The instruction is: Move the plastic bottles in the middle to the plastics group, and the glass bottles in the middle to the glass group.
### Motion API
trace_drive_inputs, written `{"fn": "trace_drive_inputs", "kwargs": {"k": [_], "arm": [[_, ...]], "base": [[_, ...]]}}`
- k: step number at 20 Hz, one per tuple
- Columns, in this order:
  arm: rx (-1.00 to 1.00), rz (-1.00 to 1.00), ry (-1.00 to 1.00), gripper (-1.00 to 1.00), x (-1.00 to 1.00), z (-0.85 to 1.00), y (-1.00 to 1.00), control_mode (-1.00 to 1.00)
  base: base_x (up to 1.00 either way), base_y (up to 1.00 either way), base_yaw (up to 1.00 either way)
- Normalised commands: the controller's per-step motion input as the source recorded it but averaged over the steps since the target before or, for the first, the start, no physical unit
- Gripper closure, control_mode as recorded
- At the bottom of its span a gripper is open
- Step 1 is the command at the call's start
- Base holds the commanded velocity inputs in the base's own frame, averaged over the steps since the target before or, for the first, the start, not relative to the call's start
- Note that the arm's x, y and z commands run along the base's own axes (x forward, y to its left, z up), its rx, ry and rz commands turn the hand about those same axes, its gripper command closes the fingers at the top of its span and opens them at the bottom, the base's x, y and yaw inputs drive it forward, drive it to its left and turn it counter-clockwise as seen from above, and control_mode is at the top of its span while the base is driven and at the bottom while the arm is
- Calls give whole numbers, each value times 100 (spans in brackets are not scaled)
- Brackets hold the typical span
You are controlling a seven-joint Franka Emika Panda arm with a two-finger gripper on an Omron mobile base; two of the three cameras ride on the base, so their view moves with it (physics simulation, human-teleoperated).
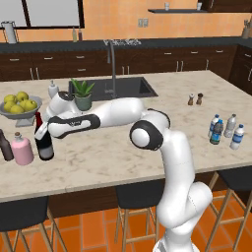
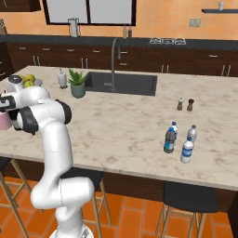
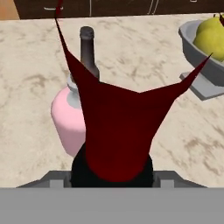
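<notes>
The tall dark wine bottle (image 1: pixel 45 145) with red neck foil stands upright on the counter's left end. Right beside it are the pink flask (image 1: pixel 22 150) and the small dark brown bottle (image 1: pixel 5 145). My gripper (image 1: pixel 41 129) reaches in from the right at the bottle's neck. In the hand view the red foil (image 3: pixel 116 131) rises between the fingers of the gripper (image 3: pixel 113 176), with the pink flask (image 3: pixel 65 118) and the brown bottle (image 3: pixel 87 48) behind it; whether the jaws press the neck is unclear. Several small water bottles (image 1: pixel 230 126) cluster at the far right, a dark-tinted one (image 1: pixel 216 134) among them.
A grey bowl of yellow fruit (image 1: pixel 17 111) sits just behind the glass group. A potted plant (image 1: pixel 82 94), a white dispenser (image 1: pixel 53 89) and the sink (image 1: pixel 123 87) with its faucet lie further back. Brown shakers (image 1: pixel 195 99) stand at the right. Stools line the front edge.
</notes>
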Motion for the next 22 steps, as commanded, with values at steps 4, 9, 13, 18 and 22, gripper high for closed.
{"fn": "trace_drive_inputs", "kwargs": {"k": [4, 9, 13, 18, 22], "arm": [[0, 0, 0, -100, 0, 3, 0, -100], [0, 0, 0, -100, 0, 19, -2, -100], [0, 0, 0, -100, -13, 51, -21, -100], [3, -13, 1, -100, -43, 47, -71, -100], [12, -21, -2, -100, -84, 4, -83, -100]], "base": [[0, 0, 0], [0, 0, 0], [0, 0, 0], [0, 0, 0], [0, 0, 0]]}}
